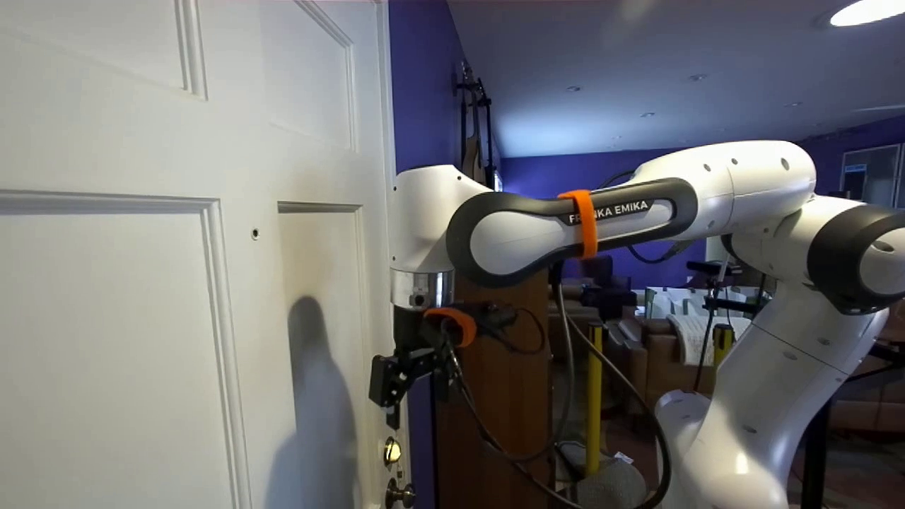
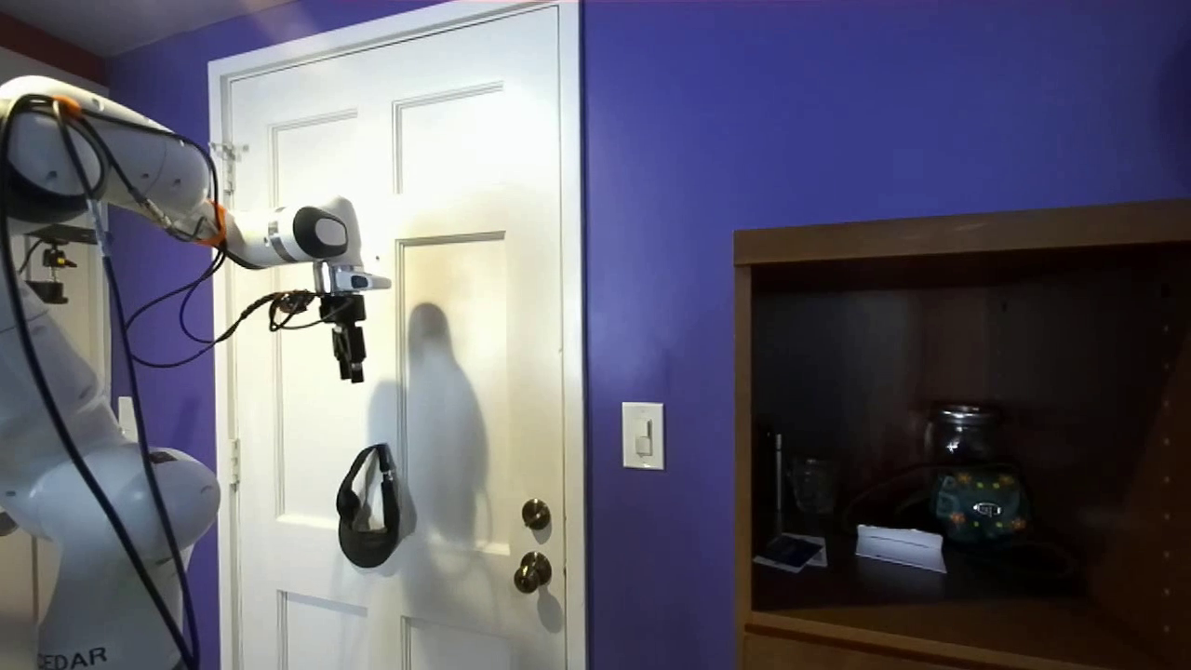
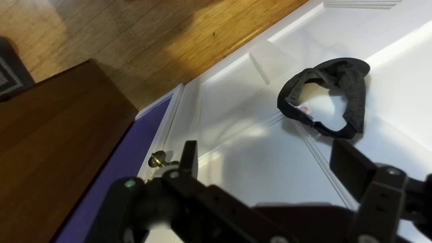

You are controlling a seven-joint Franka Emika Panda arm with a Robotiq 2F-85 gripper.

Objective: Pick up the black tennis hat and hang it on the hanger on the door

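In an exterior view the white arm (image 1: 799,339) slants up from four o'clock to its elbow (image 1: 880,272) near three, then its forearm (image 1: 636,219) reaches toward nine, dipping slightly. At the forearm's far end the wrist (image 1: 428,219) is bent downward. In an exterior view the shoulder (image 2: 140,521) stands at eight o'clock. In the wrist view the black fingers (image 3: 352,168) stand wide apart, one at seven o'clock, its partner at four. In both exterior views they hang below the wrist, toward six o'clock.
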